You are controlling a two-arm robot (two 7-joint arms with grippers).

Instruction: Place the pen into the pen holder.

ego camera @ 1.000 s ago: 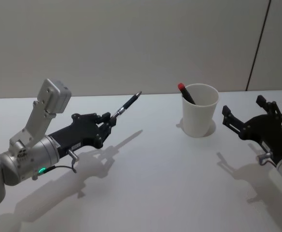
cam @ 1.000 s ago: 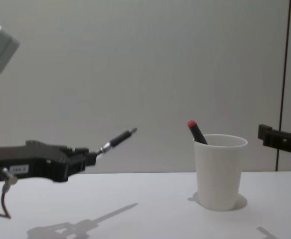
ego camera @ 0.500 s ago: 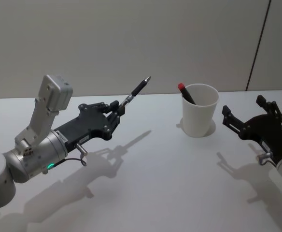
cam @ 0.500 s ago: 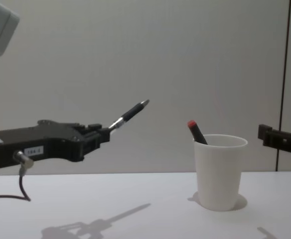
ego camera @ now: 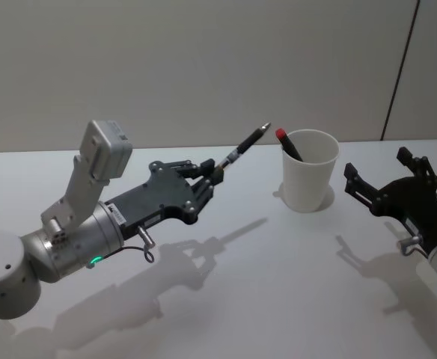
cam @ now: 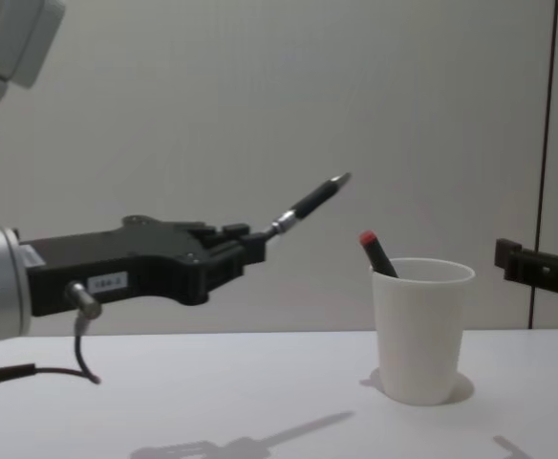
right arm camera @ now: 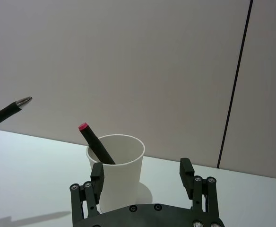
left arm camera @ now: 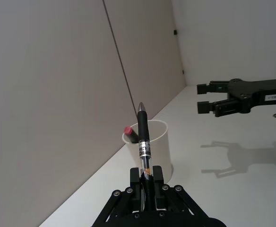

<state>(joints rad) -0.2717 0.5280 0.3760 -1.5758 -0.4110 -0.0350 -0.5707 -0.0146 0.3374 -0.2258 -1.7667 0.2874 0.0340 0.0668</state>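
— Status of the left gripper (ego camera: 211, 179)?

— Raised above the white table (ego camera: 241, 299), left of centre; its fingers are closed tight on the lower end of the pen (ego camera: 242, 143); the black barrel slopes up and forward from them, with the silver tip at the top.

— And the right gripper (ego camera: 378, 168)?

— Low over the table at the right side; its two fingers stand wide apart with nothing between them; it is just beside the pen holder (ego camera: 308, 183), not touching it.

— Position of the pen relative to the holder?

— Fully in the air; the tip is near the holder's rolled rim, slightly higher than it and to its left; pen and holder are apart.

— Condition of the holder?

— Upright on the table, towards the far edge; one dark marker with a red cap (ego camera: 287, 143) leans inside against the left of the rim, cap above it; a plain pale wall (ego camera: 166, 67) stands behind.
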